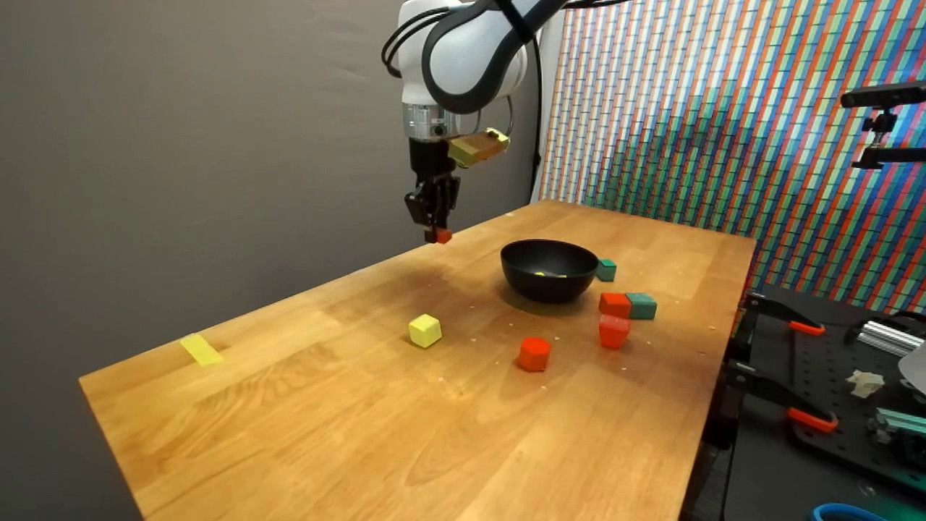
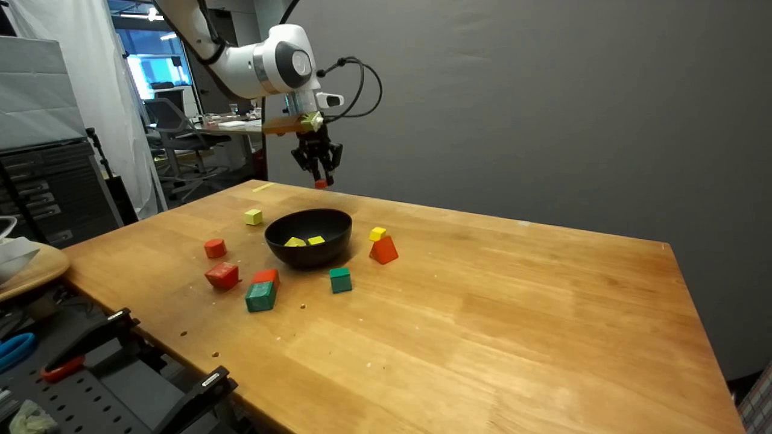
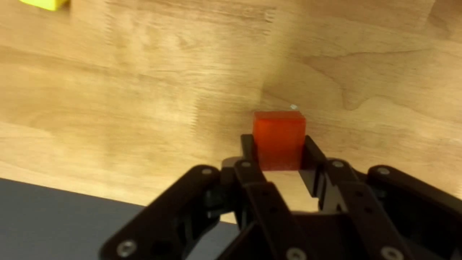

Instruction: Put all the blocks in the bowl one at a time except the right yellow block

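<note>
My gripper is shut on a red block, raised above the table near its wall-side edge and apart from the bowl. The black bowl holds two yellow blocks. Outside it, a yellow block sits alone, and a second yellow block is by a tilted-looking red block; the bowl hides that pair in an exterior view. Elsewhere lie a red block, another red block, an orange-red block against a teal block, and a lone teal block.
Flat yellow tape marks a table corner. Along one edge, black clamps with orange-red parts stand by a dark side bench. A grey wall rises behind the table.
</note>
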